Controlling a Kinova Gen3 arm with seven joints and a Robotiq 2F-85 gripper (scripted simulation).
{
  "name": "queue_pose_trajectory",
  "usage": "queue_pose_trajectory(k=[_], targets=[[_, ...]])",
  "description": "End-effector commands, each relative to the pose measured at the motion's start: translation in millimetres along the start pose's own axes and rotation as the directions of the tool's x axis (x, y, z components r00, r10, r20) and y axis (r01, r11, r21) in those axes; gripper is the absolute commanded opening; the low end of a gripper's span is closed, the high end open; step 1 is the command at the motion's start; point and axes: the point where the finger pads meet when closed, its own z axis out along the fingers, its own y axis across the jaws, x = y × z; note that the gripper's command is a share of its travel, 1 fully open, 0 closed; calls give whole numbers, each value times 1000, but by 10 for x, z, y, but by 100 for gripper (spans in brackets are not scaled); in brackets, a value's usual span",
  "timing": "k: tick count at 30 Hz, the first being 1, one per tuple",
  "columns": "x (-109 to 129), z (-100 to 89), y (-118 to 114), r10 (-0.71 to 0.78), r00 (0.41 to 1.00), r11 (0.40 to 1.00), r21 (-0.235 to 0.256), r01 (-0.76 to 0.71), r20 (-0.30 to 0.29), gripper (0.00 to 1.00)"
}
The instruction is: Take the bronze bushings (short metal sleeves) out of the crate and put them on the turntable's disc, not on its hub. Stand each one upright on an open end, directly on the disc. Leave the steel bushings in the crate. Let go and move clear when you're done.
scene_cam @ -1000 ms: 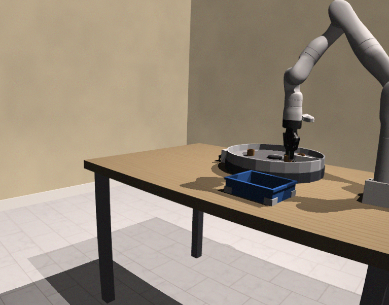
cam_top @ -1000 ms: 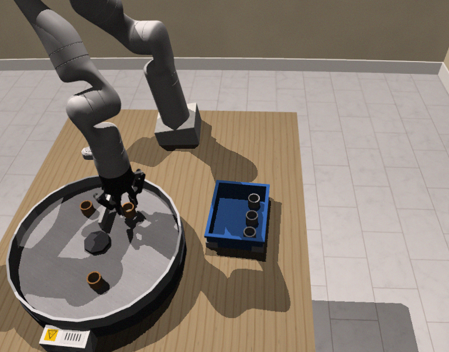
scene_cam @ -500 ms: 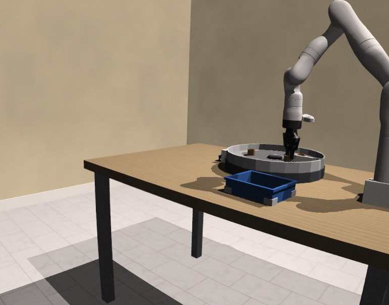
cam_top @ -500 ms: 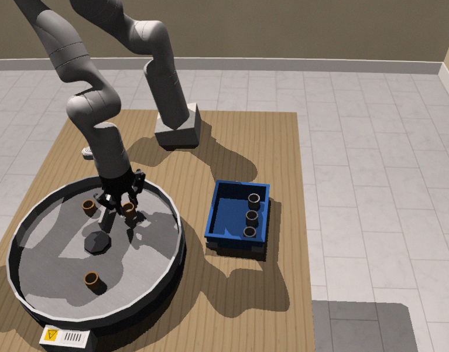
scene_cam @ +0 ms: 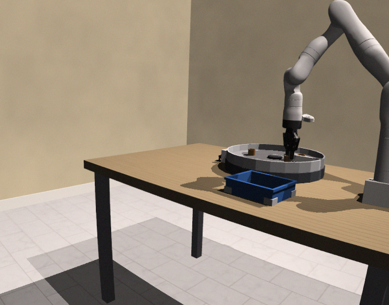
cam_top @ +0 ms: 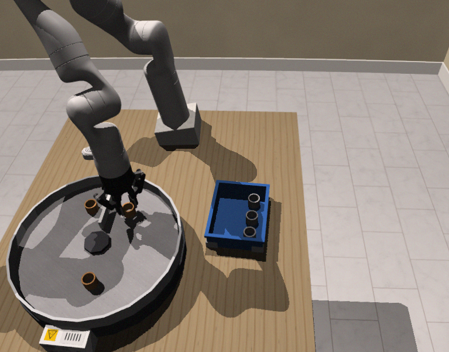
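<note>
Table: wooden top (cam_top: 240, 289) on dark legs (scene_cam: 103, 237).
Floor: pale grey tiles (cam_top: 380, 132).
Walls: tan (scene_cam: 92, 64), light baseboard (cam_top: 302, 65).

Hard, uneven light fell from above, and both views were sharp, without glare or blur. The arm (cam_top: 106, 140) threw hard dark shadows across the turntable's disc (cam_top: 146, 258) and the table (scene_cam: 153, 169); a grey patch darkened the floor (scene_cam: 75, 278).

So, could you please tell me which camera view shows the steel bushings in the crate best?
The top view: it looks down into the blue crate, showing three steel bushings upright in a row along one wall. In the exterior view the crate's near wall hides them entirely.
</note>
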Motion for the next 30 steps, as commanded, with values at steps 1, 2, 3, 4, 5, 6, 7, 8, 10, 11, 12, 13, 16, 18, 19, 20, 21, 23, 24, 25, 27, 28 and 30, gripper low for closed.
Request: queue_pose_trajectory(k=[1, 2, 3, 4, 5, 6, 7, 8, 10, 11, 12, 13, 16, 18, 19, 20, 21, 23, 24, 25, 27, 28, 30], targets=[[-4, -6, -3, 0, 1000, 1000, 1, 0, 1, 0], [-4, -6, -3, 0, 1000, 1000, 1, 0, 1, 0], [-4, -6, -3, 0, 1000, 1000, 1, 0, 1, 0], [-4, -5, -3, 0, 1000, 1000, 1, 0, 1, 0], [-4, -5, -3, 0, 1000, 1000, 1, 0, 1, 0], [-4, -4, -3, 0, 1000, 1000, 1, 0, 1, 0], [-4, -2, -3, 0, 1000, 1000, 1, 0, 1, 0], [-4, -1, -3, 0, 1000, 1000, 1, 0, 1, 0], [-4, -1, -3, 0, 1000, 1000, 1, 0, 1, 0], [-4, 1, -3, 0, 1000, 1000, 1, 0, 1, 0], [-4, 3, -3, 0, 1000, 1000, 1, 0, 1, 0], [-4, 6, -3, 0, 1000, 1000, 1, 0, 1, 0], [-4, 15, -3, 0, 1000, 1000, 1, 0, 1, 0], [-4, 22, -3, 0, 1000, 1000, 1, 0, 1, 0], [-4, 26, -3, 0, 1000, 1000, 1, 0, 1, 0], [-4, 30, -3, 0, 1000, 1000, 1, 0, 1, 0], [-4, 33, -3, 0, 1000, 1000, 1, 0, 1, 0], [-4, 40, -4, 0, 1000, 1000, 1, 0, 1, 0], [-4, 43, -4, 0, 1000, 1000, 1, 0, 1, 0], [-4, 45, -4, 0, 1000, 1000, 1, 0, 1, 0], [-4, 45, -4, 0, 1000, 1000, 1, 0, 1, 0], [-4, 48, -4, 0, 1000, 1000, 1, 0, 1, 0], [-4, 51, -4, 0, 1000, 1000, 1, 0, 1, 0]])
